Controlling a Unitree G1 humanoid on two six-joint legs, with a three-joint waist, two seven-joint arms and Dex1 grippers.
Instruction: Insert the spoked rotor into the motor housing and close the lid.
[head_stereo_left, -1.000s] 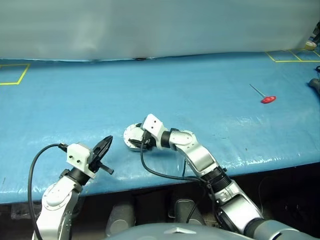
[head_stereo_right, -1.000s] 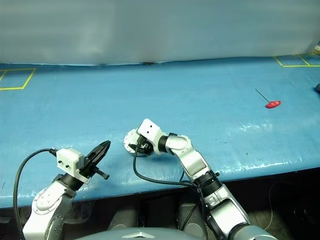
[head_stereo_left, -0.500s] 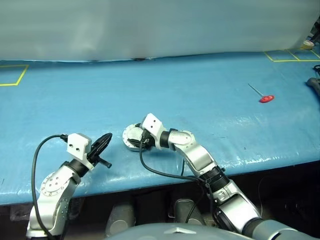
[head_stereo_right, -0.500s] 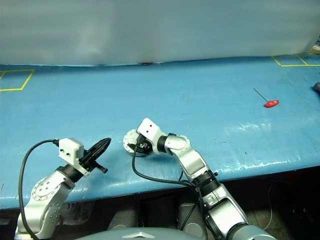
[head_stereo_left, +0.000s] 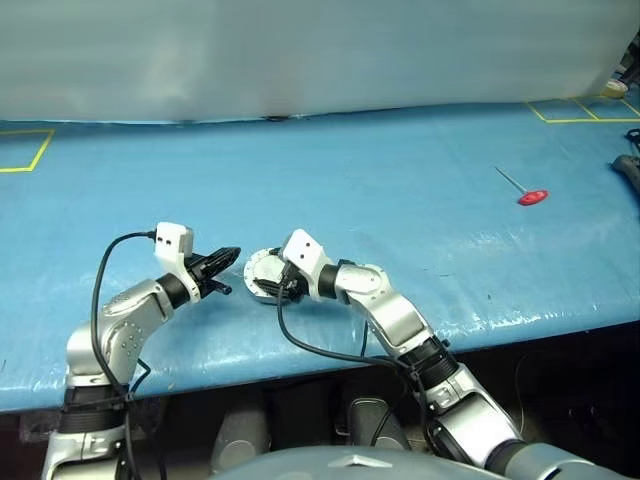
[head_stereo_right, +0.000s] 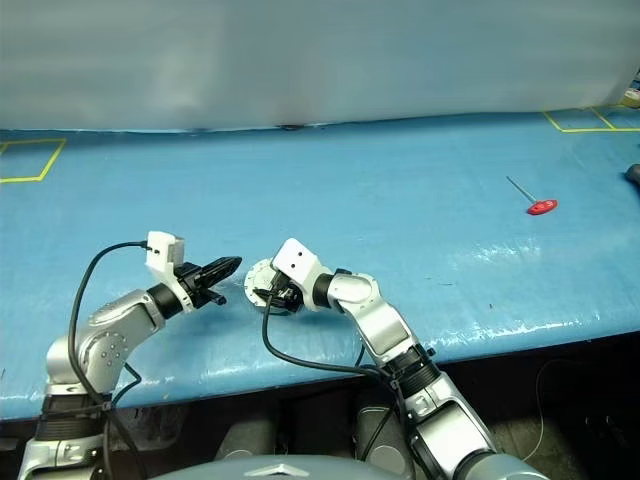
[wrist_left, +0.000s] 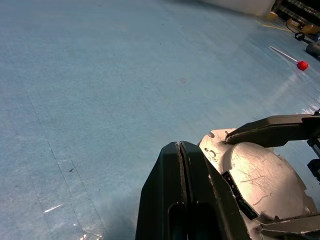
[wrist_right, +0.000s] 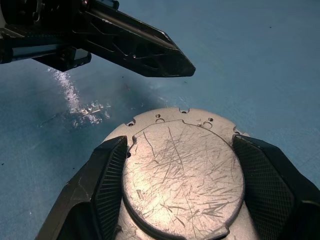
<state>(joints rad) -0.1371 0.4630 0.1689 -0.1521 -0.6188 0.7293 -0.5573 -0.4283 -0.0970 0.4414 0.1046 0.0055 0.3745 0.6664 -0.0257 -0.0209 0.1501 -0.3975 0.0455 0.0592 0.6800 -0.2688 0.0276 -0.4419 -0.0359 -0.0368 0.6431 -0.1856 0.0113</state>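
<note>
Right fingers (wrist_right: 180, 195): spread wide, one black finger (wrist_right: 102, 175) on each side of the round metal unit, clamped on its edges.
Left fingers (wrist_left: 181, 165): pressed together into one closed black wedge, holding nothing; the tip sits just beside the unit's rim, apart from it as far as the right wrist view shows.
Left gripper from the head views (head_stereo_left: 225, 258): points roughly level across the table toward the right gripper (head_stereo_left: 268, 283), the two close together near the table's front edge.
Motor housing (wrist_right: 150, 122): silver-grey flange with small holes along its rim, resting on the table between the right fingers.
Lid (wrist_right: 182, 175): plain, scratched silver-grey disc lying flat on top of the housing, closed over it.
Housing contents: hidden under the lid; whether the spoked rotor is inside cannot be told.
Table (head_stereo_left: 400, 190): covered in a blue sheet, glossy in patches near the front edge.
Red-handled tool (head_stereo_left: 533, 197): thin metal shaft with a red grip, lying well apart on the robot's right side of the table.
Yellow tape marks (head_stereo_left: 28, 150): outlines at the far left corner and the far right corner of the sheet.
</note>
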